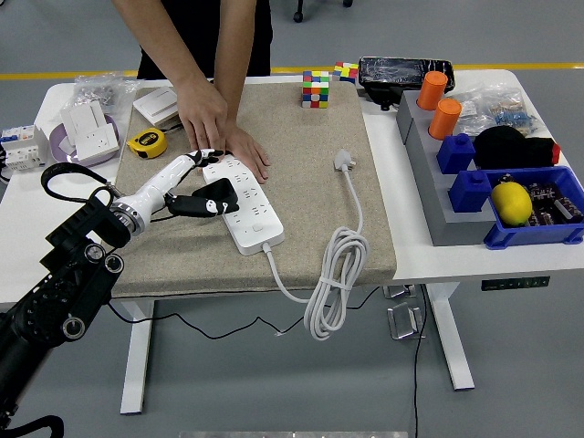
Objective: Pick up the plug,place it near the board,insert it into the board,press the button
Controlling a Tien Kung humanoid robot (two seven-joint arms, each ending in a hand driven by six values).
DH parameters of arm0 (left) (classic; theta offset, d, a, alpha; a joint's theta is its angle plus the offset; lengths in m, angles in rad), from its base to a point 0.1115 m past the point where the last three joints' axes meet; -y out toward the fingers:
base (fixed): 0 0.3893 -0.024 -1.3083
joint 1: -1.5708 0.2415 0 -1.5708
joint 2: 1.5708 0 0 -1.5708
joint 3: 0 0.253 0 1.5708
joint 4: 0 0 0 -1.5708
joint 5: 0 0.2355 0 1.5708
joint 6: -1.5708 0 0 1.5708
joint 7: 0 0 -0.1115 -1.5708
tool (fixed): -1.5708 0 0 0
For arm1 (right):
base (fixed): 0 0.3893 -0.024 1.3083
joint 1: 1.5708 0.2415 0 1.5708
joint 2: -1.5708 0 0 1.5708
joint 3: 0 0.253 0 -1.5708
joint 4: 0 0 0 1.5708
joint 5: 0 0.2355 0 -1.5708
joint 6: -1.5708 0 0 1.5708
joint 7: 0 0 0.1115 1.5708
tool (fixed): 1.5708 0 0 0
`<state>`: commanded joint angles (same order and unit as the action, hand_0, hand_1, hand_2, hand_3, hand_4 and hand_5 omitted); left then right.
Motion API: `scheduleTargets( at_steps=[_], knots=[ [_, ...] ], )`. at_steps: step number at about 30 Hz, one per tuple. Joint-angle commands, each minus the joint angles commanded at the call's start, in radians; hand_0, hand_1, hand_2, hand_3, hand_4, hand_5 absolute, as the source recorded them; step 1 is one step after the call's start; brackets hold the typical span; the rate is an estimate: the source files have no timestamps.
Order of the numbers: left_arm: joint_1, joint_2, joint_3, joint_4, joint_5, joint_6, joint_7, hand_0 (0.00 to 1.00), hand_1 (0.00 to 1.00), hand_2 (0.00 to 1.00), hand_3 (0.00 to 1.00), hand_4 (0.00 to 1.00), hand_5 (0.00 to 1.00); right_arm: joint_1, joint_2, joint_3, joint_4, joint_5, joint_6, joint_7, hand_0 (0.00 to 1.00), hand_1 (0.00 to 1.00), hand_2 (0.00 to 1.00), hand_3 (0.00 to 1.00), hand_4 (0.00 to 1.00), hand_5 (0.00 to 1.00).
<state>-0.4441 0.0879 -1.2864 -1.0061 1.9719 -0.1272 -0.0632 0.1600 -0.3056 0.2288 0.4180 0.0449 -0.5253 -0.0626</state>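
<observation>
One head view only, high on my side, looking forward and down across the table (456,260), medium distance, my left hand (196,178) entering lower-left

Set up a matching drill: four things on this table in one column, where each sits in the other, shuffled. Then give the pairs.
Things:
1. black plug
2. Rubik's cube
3. yellow tape measure
4. lemon

Places:
A. in the blue bin at the right
B. far edge of the mat
C. on the power strip, held by the left hand
D. left of the person's hands

Pairs: 1-C, 2-B, 3-D, 4-A
</observation>
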Motion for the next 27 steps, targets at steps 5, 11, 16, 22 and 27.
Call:
scheduleTargets(
  at_steps=[5, 11, 16, 22, 27],
  knots=[
    [-0.015, -0.008, 0.002, 0.038, 0.082, 0.037, -0.018, 0.858, 0.873, 0.840, 0.851, 0.856, 0.140, 0.002, 0.000, -0.001, 0.000, 0.000, -0.001, 0.001, 0.819, 0.786, 0.750, 0.756, 0.998, 0.998],
    [-0.025, -0.017, 0.001, 0.081, 0.161, 0.078, -0.021, 0.795, 0.831, 0.805, 0.824, 0.860, 0.144, 0.001, -0.001, -0.003, 0.000, 0.002, -0.001, 0.000, 0.820, 0.786, 0.750, 0.756, 0.998, 0.998],
    [-0.030, -0.023, 0.004, 0.102, 0.193, 0.095, -0.021, 0.795, 0.831, 0.805, 0.824, 0.860, 0.144, 0.002, -0.001, -0.004, -0.001, 0.001, -0.001, 0.000, 0.820, 0.786, 0.750, 0.756, 0.998, 0.998],
    [-0.034, -0.027, 0.004, 0.122, 0.208, 0.100, -0.018, 0.731, 0.793, 0.775, 0.810, 0.879, 0.169, 0.003, -0.001, -0.005, -0.001, 0.001, -0.002, 0.000, 0.819, 0.787, 0.750, 0.756, 0.998, 0.998],
    [-0.033, -0.028, 0.006, 0.134, 0.215, 0.105, -0.019, 0.643, 0.718, 0.646, 0.706, 0.877, 0.192, 0.001, 0.000, -0.007, -0.001, 0.001, -0.002, -0.001, 0.820, 0.787, 0.750, 0.756, 0.998, 0.998]
  ],
)
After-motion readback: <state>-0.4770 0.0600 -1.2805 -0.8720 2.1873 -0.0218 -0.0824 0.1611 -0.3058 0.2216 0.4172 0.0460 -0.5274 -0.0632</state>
